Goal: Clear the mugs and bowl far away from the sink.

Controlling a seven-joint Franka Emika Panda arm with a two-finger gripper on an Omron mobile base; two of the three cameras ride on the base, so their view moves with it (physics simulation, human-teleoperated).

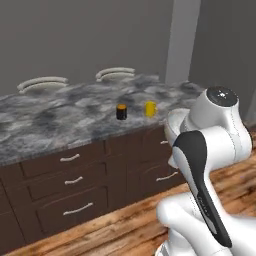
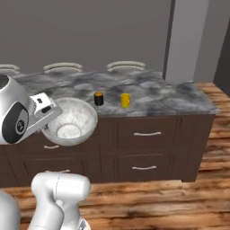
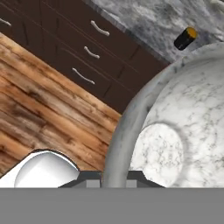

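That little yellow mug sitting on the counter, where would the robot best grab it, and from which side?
Probably by the rim, coming straight down from above. The yellow mug stands upright with its mouth open, so one finger could slip inside the wall and one outside. The dark can stands close beside it, so a sideways approach looks more crowded. First the gripper, shut on the bowl, must put that down.

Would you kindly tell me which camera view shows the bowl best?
The right base view: the whole bowl shows, rim and pale inside, carried in front of the drawers. The hand view has a close crop of its rim and inside. In the left base view the arm covers it.
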